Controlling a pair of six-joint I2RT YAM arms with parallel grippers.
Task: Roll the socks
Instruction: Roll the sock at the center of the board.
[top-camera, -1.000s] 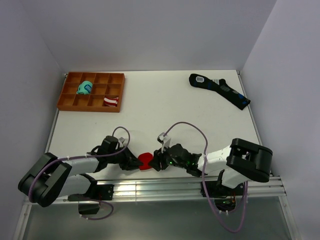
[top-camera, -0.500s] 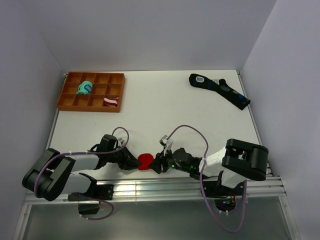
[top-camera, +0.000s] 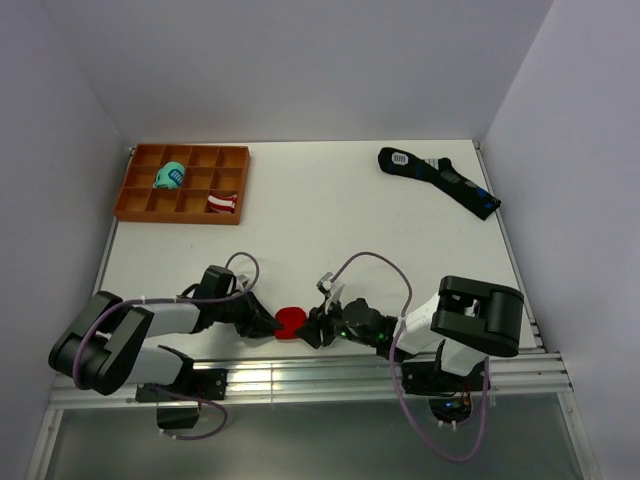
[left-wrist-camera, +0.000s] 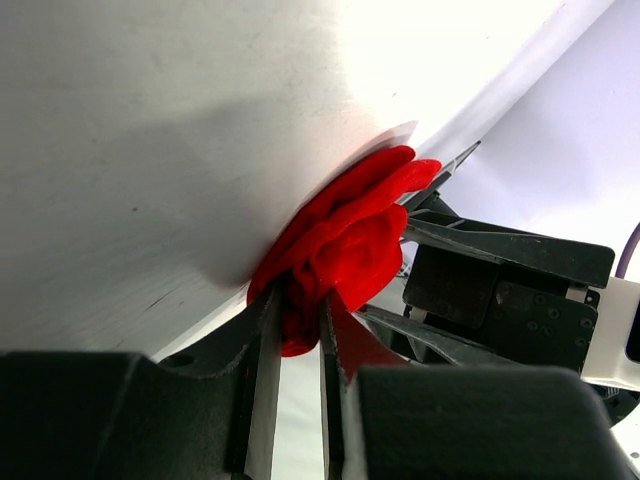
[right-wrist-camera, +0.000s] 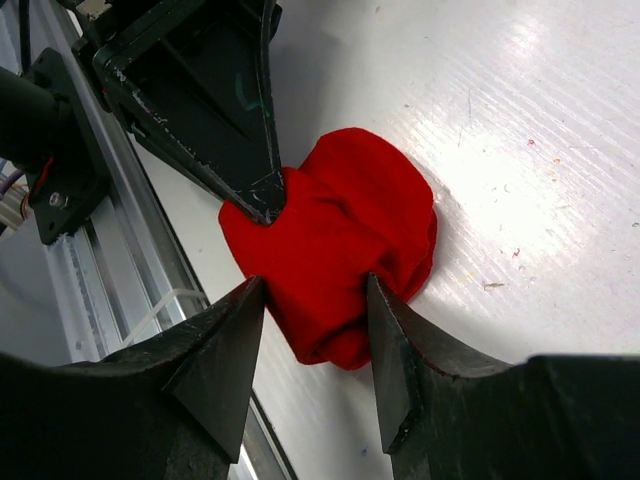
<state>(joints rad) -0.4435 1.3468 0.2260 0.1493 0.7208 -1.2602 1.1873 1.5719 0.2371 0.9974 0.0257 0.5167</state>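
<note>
Since a second ago, the socks (top-camera: 291, 321) have hardly changed from a compact, rounded bundle, and both pincers have stayed almost in place along the near edge of the worktop (top-camera: 330, 220). The bundle sits at that near edge, just short of the metal rail (top-camera: 300, 375), squarely between the two arms. The left pincer (top-camera: 268, 325) meets it from the left and is nearly closed, a fold of red cloth nipped between its fingertips (left-wrist-camera: 262, 330). The right pincer (top-camera: 312, 328) comes from the right, its jaws partway apart and pressed against either side of the roll. Neither arm is nearer, since both touch it. The bundle is compact with little long axis left, so any further tightening probably turns on the line running pincer to pincer through it.
</note>
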